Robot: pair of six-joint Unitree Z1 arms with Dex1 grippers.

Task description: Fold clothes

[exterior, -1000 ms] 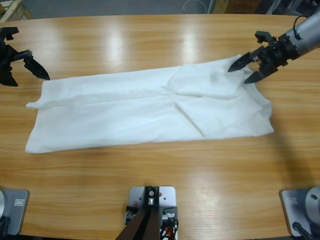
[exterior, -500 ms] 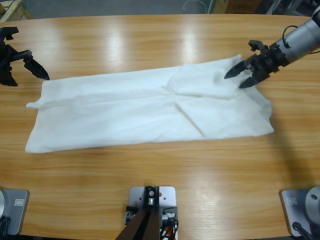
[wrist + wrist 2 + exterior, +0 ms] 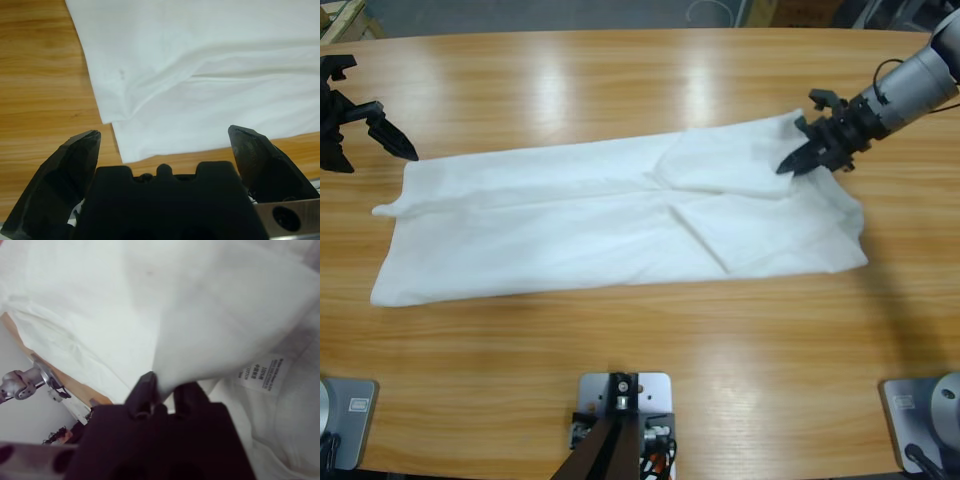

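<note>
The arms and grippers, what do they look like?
The right arm is a silver-grey tube with a thin black cable along it. Both grippers, right and left, are all black, with two pointed, wedge-shaped jaws on a blocky body.

A: T-shirt [image 3: 600,225]?
B: Flat on table [image 3: 650,380], lengthwise.
A: Grippers?
B: Left gripper [image 3: 375,135] just off shirt's left end; right gripper [image 3: 798,160] on shirt's right end, clamping a fold.
</note>
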